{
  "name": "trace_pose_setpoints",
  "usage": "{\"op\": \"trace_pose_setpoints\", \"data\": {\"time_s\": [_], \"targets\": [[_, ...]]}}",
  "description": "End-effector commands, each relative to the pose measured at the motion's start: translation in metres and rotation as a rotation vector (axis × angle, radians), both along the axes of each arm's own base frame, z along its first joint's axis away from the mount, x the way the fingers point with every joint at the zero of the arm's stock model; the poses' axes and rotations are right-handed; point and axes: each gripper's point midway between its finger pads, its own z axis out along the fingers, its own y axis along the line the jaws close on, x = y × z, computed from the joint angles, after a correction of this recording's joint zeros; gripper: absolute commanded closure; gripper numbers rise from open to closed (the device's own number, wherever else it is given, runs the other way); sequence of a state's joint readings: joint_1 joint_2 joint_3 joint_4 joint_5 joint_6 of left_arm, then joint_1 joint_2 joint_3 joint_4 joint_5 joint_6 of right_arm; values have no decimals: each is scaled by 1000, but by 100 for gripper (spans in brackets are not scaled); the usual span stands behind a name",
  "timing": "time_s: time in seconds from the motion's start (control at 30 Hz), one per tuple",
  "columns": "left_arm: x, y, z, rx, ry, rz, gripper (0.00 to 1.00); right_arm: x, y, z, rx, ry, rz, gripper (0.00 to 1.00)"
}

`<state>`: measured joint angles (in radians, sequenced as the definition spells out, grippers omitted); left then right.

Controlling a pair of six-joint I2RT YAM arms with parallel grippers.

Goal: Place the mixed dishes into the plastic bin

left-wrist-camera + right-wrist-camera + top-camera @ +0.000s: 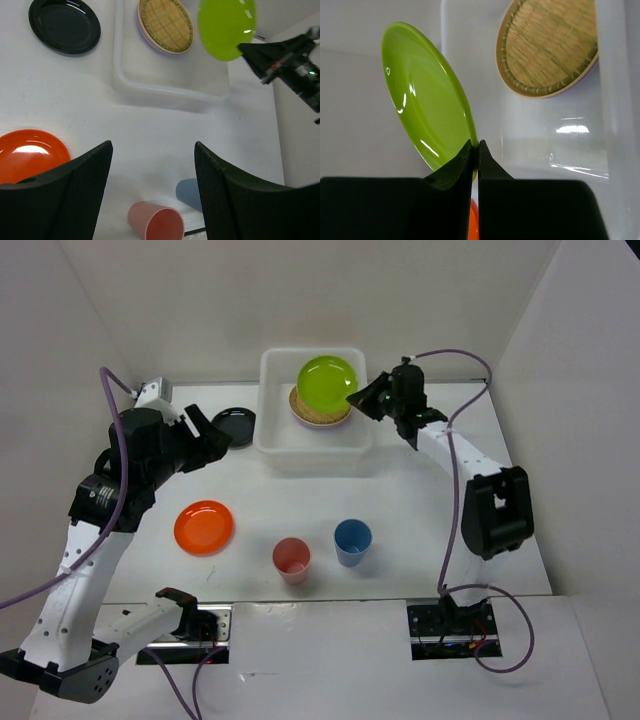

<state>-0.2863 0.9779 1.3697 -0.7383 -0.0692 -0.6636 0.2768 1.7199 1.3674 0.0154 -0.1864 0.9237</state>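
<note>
Gloss streaks the round lime green plate [327, 381], tilted at twelve o'clock over the plastic bin [315, 452], rim clamped in the right gripper [475, 146]; left gripper [152, 147] gapes.

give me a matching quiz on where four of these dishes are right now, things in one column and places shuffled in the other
Things:
1. lime green plate
2. woven-pattern plate
3. black plate
4. blue cup

Places:
a. lying inside the plastic bin
b. pinched by its rim in the right gripper, held over the bin
c. on the table, just left of the bin in the top view
d. on the table beside the pink cup

Pairs: 1-b, 2-a, 3-c, 4-d
</note>
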Motion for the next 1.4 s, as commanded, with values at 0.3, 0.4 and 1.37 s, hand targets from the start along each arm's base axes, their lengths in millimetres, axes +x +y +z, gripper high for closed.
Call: {"op": "trace_pose_setpoints", "data": {"time_s": [0.3, 0.4, 1.37], "targets": [[-6, -10, 3, -63, -10, -40, 26, 60, 64, -45, -34, 52, -5, 100], [-6, -10, -1, -61, -2, -40, 26, 71, 56, -61, -40, 93, -111, 100], [7, 15, -9, -150, -48, 121, 19, 90, 61, -46, -157, 98, -220, 18]]}}
